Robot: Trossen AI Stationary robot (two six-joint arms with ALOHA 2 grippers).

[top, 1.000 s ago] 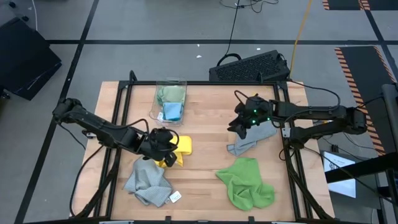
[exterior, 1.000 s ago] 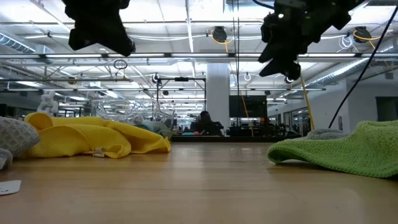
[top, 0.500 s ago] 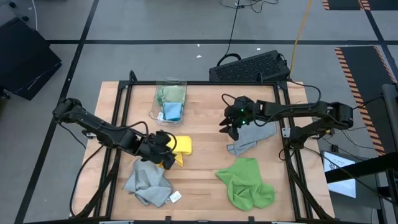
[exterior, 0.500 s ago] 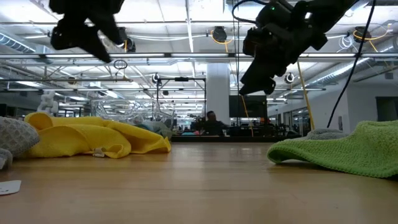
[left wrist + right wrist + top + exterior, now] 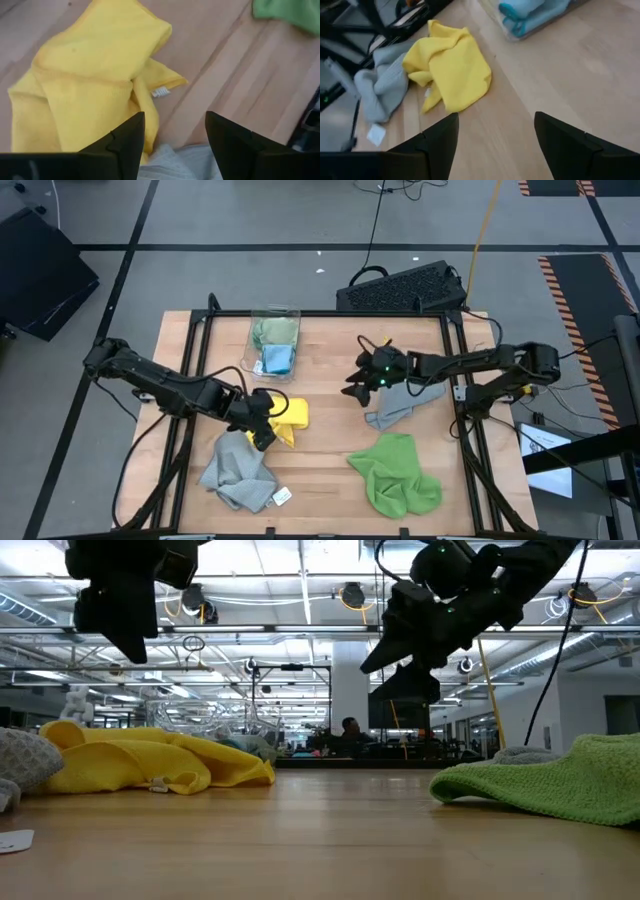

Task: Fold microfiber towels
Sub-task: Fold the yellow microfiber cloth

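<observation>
Left gripper [image 5: 262, 430]: jaws apart and empty, hanging over the seam where the yellow towel [image 5: 285, 421] meets the grey towel [image 5: 237, 471] at the table's front left. A second ago those jaws were nearly closed, above the yellow towel; they've since spread and shifted toward the grey one. The yellow towel lies rumpled, tag showing, not folded.

Right gripper [image 5: 357, 384]: jaws wide apart, nothing between them, off the surface. It has swung from above the second grey towel [image 5: 405, 403] on the right toward the table's middle, pointing at the yellow towel. That grey towel looks unchanged, loosely bunched.

Only the left arm is at the yellow towel; the right is still near the second grey towel.

Elsewhere:
- bright green towel [image 5: 396, 474] crumpled front right
- pale green towel [image 5: 274, 332] and light blue towel [image 5: 276, 359] in the clear plastic bin [image 5: 252, 350] at the back

Nothing on the table [image 5: 330, 360] is folded yet.
</observation>
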